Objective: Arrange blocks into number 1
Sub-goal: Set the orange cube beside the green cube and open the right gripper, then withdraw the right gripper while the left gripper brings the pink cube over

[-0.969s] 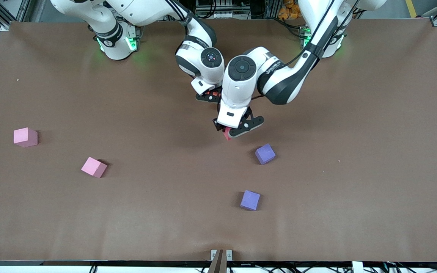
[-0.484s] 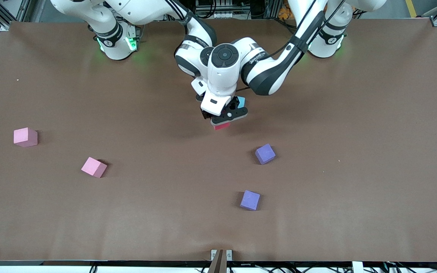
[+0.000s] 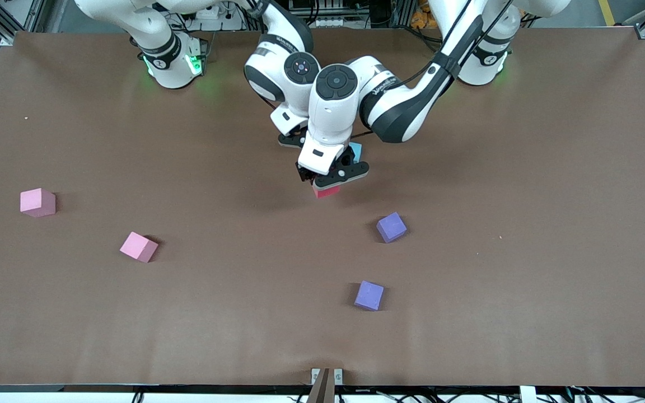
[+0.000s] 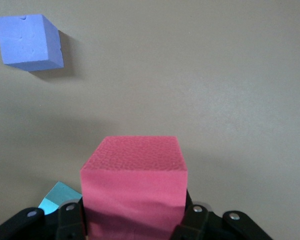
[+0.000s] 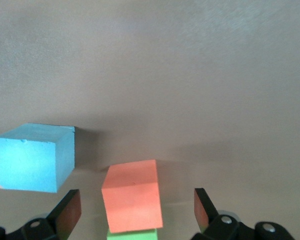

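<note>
The left tool (image 3: pixel 331 180) is clamped on the red block (image 3: pixel 326 191), fingers on two opposite faces, and holds it high over the middle of the desk (image 3: pixel 524 168), just beside the light blue block (image 3: pixel 356 150). Judged purpose: the red block is to extend the column that forms the stroke of the 1.

In the right wrist view the right tool (image 5: pixel 132 210) stands with fingers well apart and empty, straddling the orange block (image 5: pixel 132 201), which sits on the desk apart from both pads. The green block (image 5: pixel 132 234) shows at the frame edge against the orange one, so these two look already lined up. Likely a release just made there.

Two purple blocks (image 3: pixel 391 226) (image 3: pixel 369 295) lie loose nearer the front camera, not yet in the figure. Two pink cubes (image 3: pixel 37 202) (image 3: pixel 139 247) lie toward the right arm's end.
</note>
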